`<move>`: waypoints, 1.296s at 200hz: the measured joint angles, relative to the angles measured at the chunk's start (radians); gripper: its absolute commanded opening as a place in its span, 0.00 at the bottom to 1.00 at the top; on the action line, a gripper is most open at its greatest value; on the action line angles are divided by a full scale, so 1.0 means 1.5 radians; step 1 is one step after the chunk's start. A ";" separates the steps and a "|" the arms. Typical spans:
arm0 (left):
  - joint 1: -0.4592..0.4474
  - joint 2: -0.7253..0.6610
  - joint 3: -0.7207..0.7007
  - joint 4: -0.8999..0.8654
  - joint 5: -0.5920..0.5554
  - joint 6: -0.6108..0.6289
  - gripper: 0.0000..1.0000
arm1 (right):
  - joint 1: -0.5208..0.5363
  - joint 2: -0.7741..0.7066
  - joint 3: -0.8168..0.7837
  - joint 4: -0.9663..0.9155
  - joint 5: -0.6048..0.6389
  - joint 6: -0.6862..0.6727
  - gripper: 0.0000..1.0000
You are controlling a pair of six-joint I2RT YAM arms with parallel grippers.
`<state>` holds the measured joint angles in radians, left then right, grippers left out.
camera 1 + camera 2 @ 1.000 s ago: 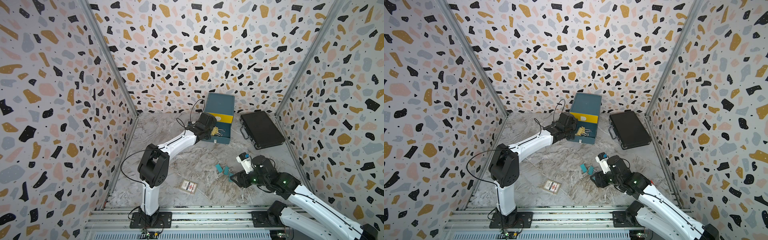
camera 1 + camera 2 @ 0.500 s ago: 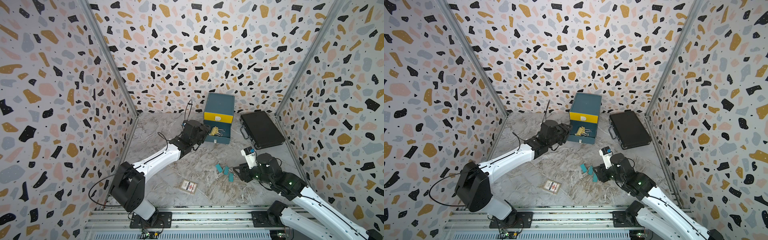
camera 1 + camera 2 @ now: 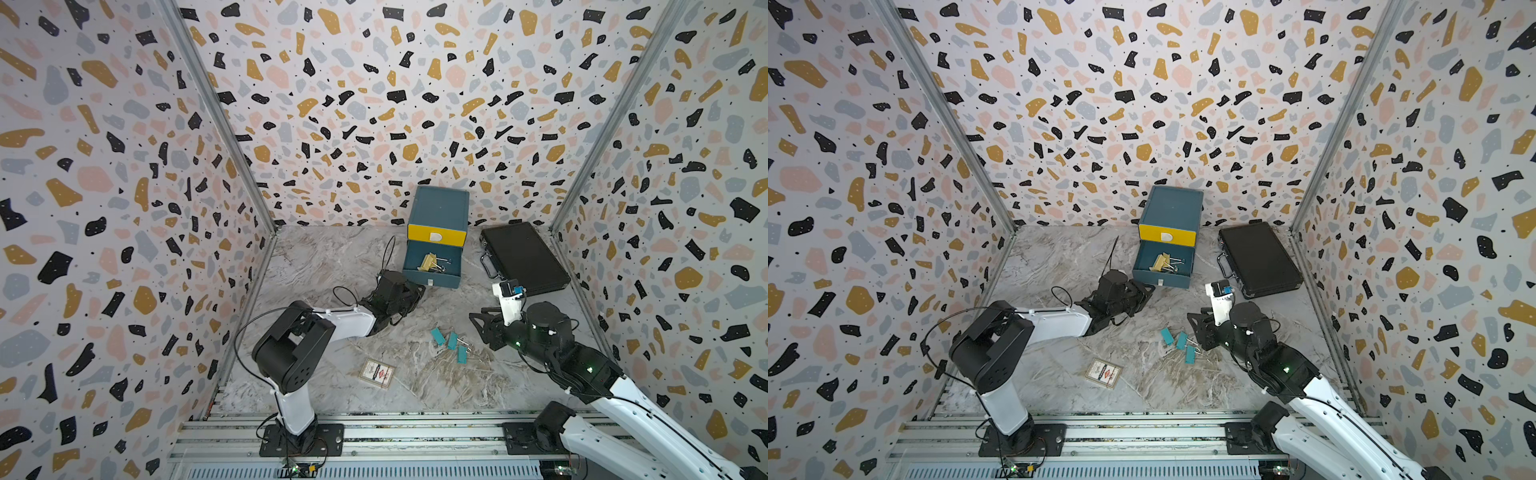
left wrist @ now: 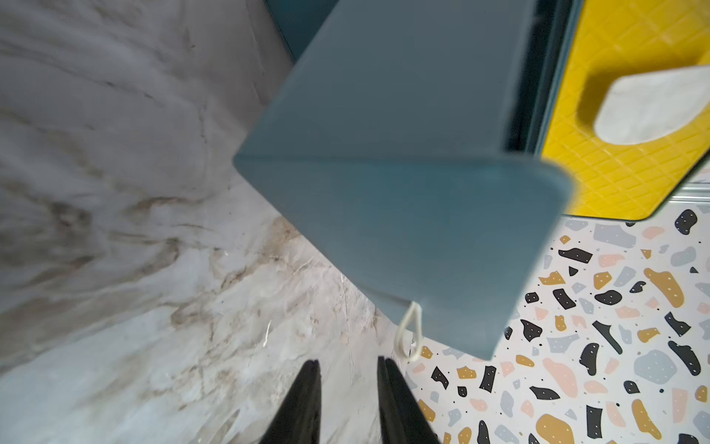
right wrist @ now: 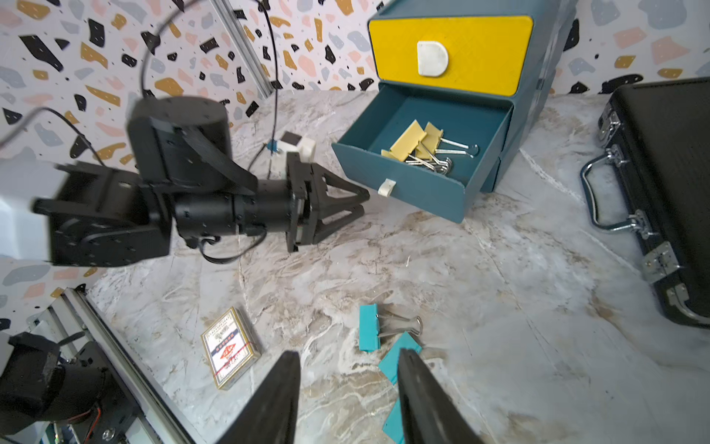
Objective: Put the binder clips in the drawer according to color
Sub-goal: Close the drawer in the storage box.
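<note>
Left end effector [image 4: 347, 364]: fingers narrowly apart, empty, just beside the open middle drawer [image 3: 446, 278].
Right end effector [image 5: 347, 355]: apart, empty, near teal binder clips [image 5: 369, 326].

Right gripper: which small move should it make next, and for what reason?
Probably stay clear of the teal clips while the left gripper shuts the drawer. The right gripper hangs open and empty well above them, all three lie loose on the table, and the open drawer holds only yellow clips.
</note>
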<state>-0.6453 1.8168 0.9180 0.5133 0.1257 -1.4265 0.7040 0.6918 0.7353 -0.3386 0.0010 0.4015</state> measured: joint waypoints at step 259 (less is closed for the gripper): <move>0.072 0.247 0.319 0.034 0.019 -0.122 0.45 | -0.016 -0.022 -0.065 0.024 -0.036 0.049 0.42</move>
<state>-0.5373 2.1868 1.3972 0.5648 0.1535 -1.6089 0.6800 0.6582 0.6380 -0.3019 -0.0528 0.4755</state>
